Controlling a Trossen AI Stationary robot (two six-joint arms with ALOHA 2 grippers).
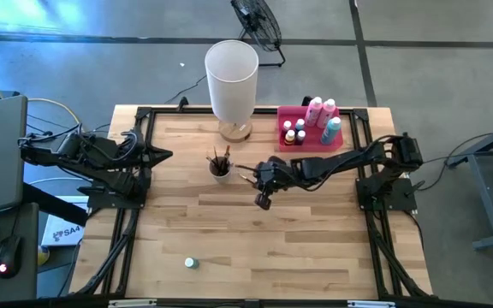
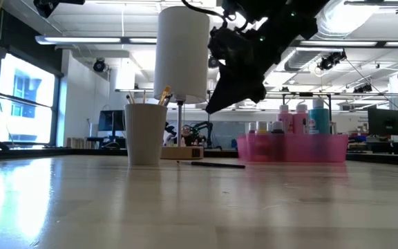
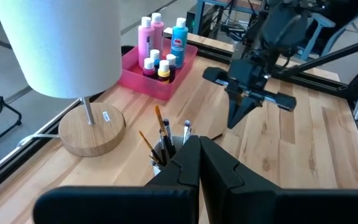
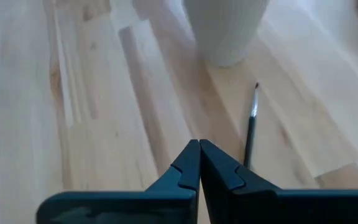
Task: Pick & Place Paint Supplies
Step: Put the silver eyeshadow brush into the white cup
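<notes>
While the right pincer (image 1: 264,202) hangs above the table (image 1: 315,248) with its fingers clenched on nothing, a loose paintbrush (image 4: 251,127) lies flat on the wood just beside and below its tips, bristles toward the white cup (image 1: 220,168) of brushes just beyond. Judging by its look, the brush is light, thin and stiff, apt to roll or skid; the handle's middle seems the best hold, with fingers closing across it. A small teal-capped bottle (image 1: 191,263) sits well apart on the near side. Bottles stand in the pink tray (image 1: 291,114) beyond. The left pincer (image 3: 199,163) waits clenched at its table edge.
</notes>
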